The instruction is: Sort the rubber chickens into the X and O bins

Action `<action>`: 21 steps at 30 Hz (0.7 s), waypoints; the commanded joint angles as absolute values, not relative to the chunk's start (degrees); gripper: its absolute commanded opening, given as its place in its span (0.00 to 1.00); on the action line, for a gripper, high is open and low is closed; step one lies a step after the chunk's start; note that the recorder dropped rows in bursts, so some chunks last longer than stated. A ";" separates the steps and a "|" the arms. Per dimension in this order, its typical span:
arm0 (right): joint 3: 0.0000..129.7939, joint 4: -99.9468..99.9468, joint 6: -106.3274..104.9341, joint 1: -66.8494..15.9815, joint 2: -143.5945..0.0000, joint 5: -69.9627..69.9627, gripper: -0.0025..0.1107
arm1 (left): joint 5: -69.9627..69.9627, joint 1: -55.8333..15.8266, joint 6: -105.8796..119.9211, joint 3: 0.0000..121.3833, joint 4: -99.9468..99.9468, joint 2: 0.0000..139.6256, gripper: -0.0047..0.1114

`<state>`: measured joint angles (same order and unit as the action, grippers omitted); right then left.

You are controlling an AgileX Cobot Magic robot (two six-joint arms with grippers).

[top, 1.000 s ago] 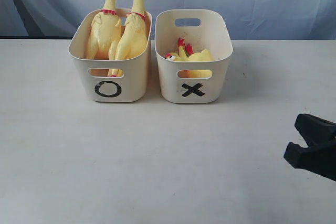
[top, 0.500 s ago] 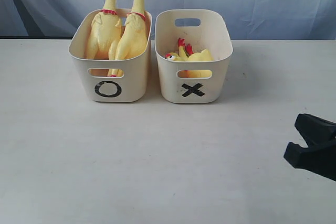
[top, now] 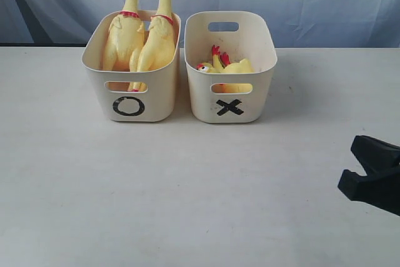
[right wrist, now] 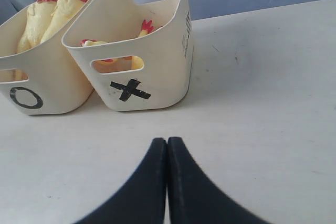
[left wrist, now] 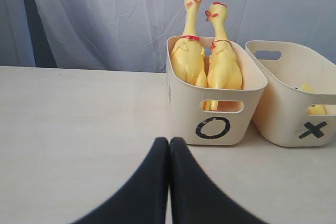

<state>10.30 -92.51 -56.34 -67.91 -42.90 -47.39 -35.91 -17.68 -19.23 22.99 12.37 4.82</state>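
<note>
The left pincer (left wrist: 169, 141) and right pincer (right wrist: 167, 142) are shut and empty, with open table (top: 187, 186) ahead. In the exterior view only the right is shown, at four o'clock. Long chickens (top: 140, 39) are kept in the O bin (top: 156, 101) at eleven, small chickens (top: 228, 67) in the X bin (top: 259, 92) at twelve.

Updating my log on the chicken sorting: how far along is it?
Done: two long chickens stand in the O bin; small chickens lie in the X bin. In hand: nothing; left gripper and right gripper shut, empty. Left: no chicken shows on the table, so it looks finished.
</note>
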 commanded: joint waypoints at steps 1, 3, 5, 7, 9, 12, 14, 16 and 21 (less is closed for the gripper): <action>10.02 -92.13 -56.49 -68.07 -42.62 -47.32 0.01 | -35.95 -17.55 -19.39 22.91 12.67 4.49 0.04; 10.02 -92.13 -56.49 -68.07 -42.62 -47.32 0.01 | -35.95 -17.55 -19.27 22.91 12.67 4.49 0.04; 10.02 -92.13 -56.49 -68.07 -42.62 -47.08 0.01 | -35.95 -17.55 -19.27 22.91 12.67 4.49 0.04; 10.02 -92.13 -56.49 -68.07 -42.62 -47.08 0.01 | -35.95 -17.55 -19.27 22.91 12.67 4.49 0.04; 10.02 -92.13 -56.49 -68.07 -42.62 -47.08 0.01 | -35.95 -17.55 -19.27 22.91 12.67 4.49 0.04; 10.02 -92.13 -56.49 -68.07 -41.89 -46.98 0.01 | -36.06 -17.55 -19.29 22.91 12.67 4.49 0.04; 10.02 -92.13 -56.49 -67.97 -40.77 -46.98 0.01 | -36.06 -17.55 -19.29 22.91 12.67 4.49 0.04; 10.02 -92.13 -56.49 -67.97 -39.73 -46.98 0.01 | -36.06 -17.55 -19.29 22.91 12.67 4.49 0.04; 10.02 -92.13 -56.49 -67.97 -35.86 -46.86 0.01 | -36.06 -17.55 -19.29 22.91 12.67 3.84 0.04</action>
<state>10.30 -92.51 -56.34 -67.91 -37.88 -47.05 -36.09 -17.68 -19.23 22.99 12.37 4.72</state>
